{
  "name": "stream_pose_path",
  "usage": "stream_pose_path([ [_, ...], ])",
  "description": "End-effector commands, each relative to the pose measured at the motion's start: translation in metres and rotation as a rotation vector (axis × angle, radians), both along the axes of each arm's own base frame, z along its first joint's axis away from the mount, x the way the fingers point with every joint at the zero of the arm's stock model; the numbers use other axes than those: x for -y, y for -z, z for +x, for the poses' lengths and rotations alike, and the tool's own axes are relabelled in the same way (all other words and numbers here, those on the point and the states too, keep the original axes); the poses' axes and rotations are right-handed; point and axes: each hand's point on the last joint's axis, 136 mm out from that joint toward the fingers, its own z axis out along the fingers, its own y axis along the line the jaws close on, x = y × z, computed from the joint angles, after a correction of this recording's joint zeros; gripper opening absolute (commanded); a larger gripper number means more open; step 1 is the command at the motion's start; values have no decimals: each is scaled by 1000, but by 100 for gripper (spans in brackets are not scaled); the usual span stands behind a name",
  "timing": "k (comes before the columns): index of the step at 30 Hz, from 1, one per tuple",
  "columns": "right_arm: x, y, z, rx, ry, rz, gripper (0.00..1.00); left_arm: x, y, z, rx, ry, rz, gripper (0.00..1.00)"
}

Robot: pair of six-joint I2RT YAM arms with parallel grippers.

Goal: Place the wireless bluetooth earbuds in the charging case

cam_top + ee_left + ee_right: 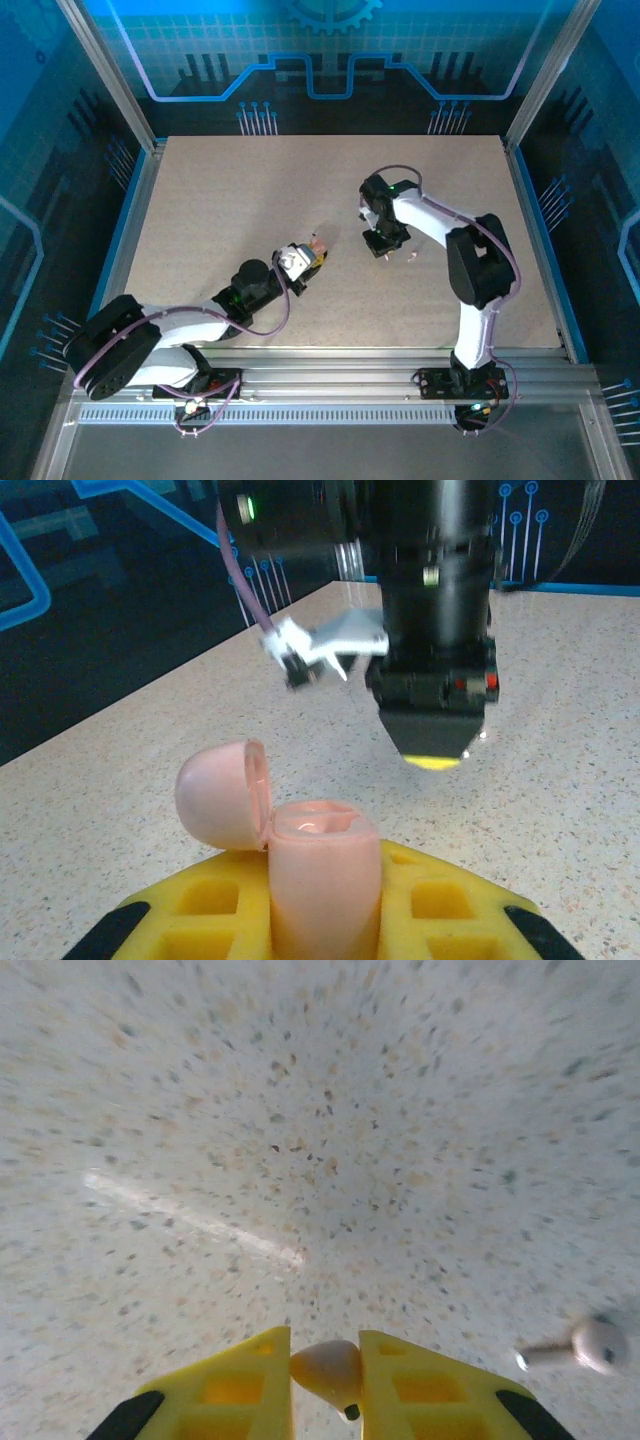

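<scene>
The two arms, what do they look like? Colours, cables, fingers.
Both the left arm and right arm have white links with bulky black joints and a thin purple cable looping alongside. Their fingers are yellow with square recesses and black corner patches.

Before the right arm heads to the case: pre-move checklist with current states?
1. Lid of case open: ok, hinged back.
2. Grip of left tool on case: ok, upright between its fingers.
3. Hold of right tool on earbud: ok, pinched at the tips.
4. Earbud turned right for its socket: cannot tell.
5. Sockets in case free: ok, both earbuds are out.
6. Path clear of second earbud: ok, it lies on the table, on the side away from the case.
</scene>
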Motion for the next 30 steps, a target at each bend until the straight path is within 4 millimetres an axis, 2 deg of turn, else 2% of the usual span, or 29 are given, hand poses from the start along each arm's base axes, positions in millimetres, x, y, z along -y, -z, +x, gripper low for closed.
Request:
stream_pose_path([
  [1, -18, -42, 8, 133, 44, 135, 19, 14, -19, 4, 61, 44, -42, 15],
  [8, -52, -115, 5, 337, 42, 450, 18, 26, -31, 12, 141, 67, -85, 15],
  [12, -65, -147, -3, 414, 36, 596, 18, 31, -38, 15, 183, 74, -109, 15],
  [21, -80, -202, -23, 545, -14, 835, 18, 43, -52, 13, 271, 92, -142, 15],
  [27, -86, -229, -34, 582, -24, 958, 19, 49, -66, 9, 316, 103, -149, 15],
  [30, -88, -235, -38, 589, -22, 1006, 20, 48, -73, 8, 331, 100, -158, 15],
])
